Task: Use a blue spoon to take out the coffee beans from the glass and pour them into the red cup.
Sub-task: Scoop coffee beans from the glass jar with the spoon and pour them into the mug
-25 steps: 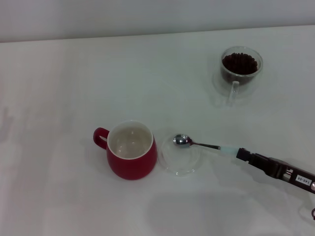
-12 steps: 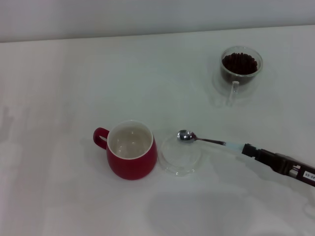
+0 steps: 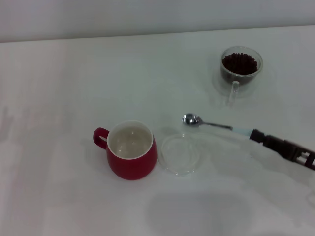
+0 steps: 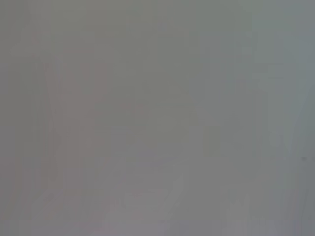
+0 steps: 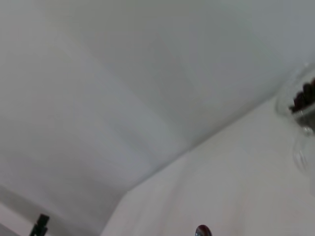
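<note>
My right gripper (image 3: 257, 134) reaches in from the right edge of the head view and is shut on the pale blue handle of the blue spoon (image 3: 211, 123). The spoon's empty metal bowl hangs in the air above the table, just past the far rim of a clear saucer. The glass (image 3: 240, 68) stands at the far right, full of dark coffee beans (image 3: 239, 62); it also shows in the right wrist view (image 5: 301, 113). The red cup (image 3: 130, 149), white inside and empty, stands left of the saucer. The left gripper is not in view.
A flat clear round saucer (image 3: 180, 155) lies on the white table (image 3: 74, 88) right beside the red cup. A pale wall runs along the table's far edge. The left wrist view shows only blank grey.
My right gripper has lifted the spoon off the saucer and carried it up and to the right, toward the glass. The cup, saucer and glass have not moved.
</note>
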You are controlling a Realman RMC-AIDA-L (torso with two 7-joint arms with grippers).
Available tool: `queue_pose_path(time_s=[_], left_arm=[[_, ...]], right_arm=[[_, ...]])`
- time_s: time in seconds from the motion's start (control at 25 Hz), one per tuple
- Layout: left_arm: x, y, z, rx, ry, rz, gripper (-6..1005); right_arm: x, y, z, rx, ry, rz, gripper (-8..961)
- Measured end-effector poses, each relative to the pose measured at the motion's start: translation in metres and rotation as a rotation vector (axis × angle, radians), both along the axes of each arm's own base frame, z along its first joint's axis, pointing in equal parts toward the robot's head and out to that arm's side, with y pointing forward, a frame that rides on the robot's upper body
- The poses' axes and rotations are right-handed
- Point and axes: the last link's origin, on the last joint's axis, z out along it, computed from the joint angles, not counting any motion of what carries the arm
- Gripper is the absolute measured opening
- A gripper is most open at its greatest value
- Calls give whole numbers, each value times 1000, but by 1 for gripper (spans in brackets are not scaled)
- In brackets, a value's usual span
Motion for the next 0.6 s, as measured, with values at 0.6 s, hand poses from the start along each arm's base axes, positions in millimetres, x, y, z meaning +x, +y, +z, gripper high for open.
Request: queue_pose_path(time_s=[0.6], left_arm=[[-1, 0, 2, 14, -6, 9, 892]], right_arm=[[-14, 45, 46, 147, -11, 122, 147]])
